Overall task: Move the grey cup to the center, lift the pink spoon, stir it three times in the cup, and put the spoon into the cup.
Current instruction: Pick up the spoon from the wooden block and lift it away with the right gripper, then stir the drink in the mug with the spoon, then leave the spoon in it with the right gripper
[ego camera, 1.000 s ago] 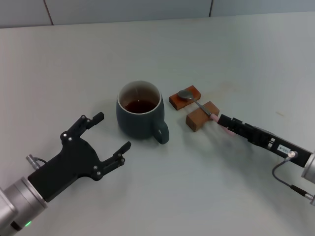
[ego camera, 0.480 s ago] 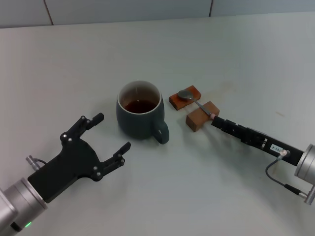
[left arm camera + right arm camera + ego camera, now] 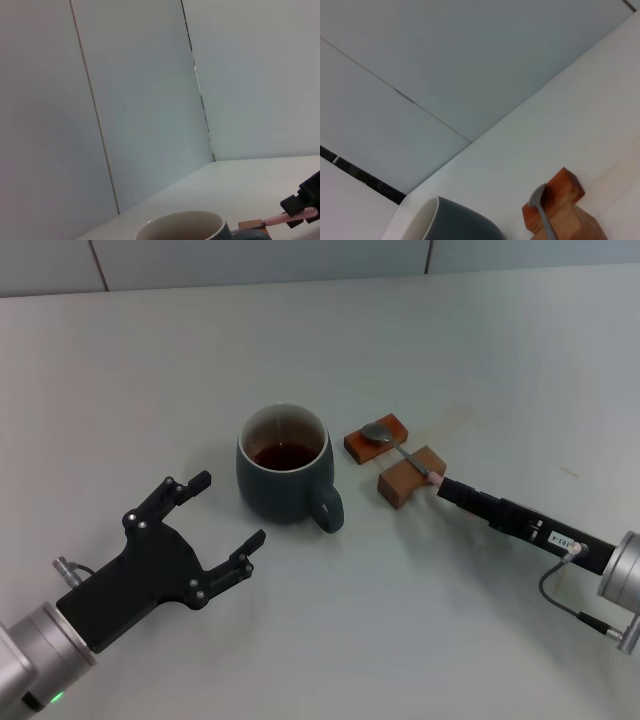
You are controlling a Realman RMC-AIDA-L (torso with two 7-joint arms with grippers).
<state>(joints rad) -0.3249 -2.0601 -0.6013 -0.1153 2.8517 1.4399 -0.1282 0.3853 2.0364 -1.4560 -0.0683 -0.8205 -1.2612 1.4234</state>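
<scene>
Left gripper (image 3: 222, 523): idle nearest the robot, jaws spread wide, holding nothing.
Right gripper (image 3: 447, 488): closing on the pink spoon (image 3: 432, 479) by its handle end.
Lift advice: raise straight up off the wooden blocks (image 3: 394, 459) before swinging over.
Grey cup (image 3: 286, 476): table centre, left of the blocks.

Grey cup (image 3: 285, 476): squat, blue-grey, cream inside, upright at table centre, dark reddish-brown liquid inside, loop handle toward the robot's right. Pink spoon (image 3: 400, 451): metal bowl up, just right of cup, pale pink handle end barely visible.
</scene>
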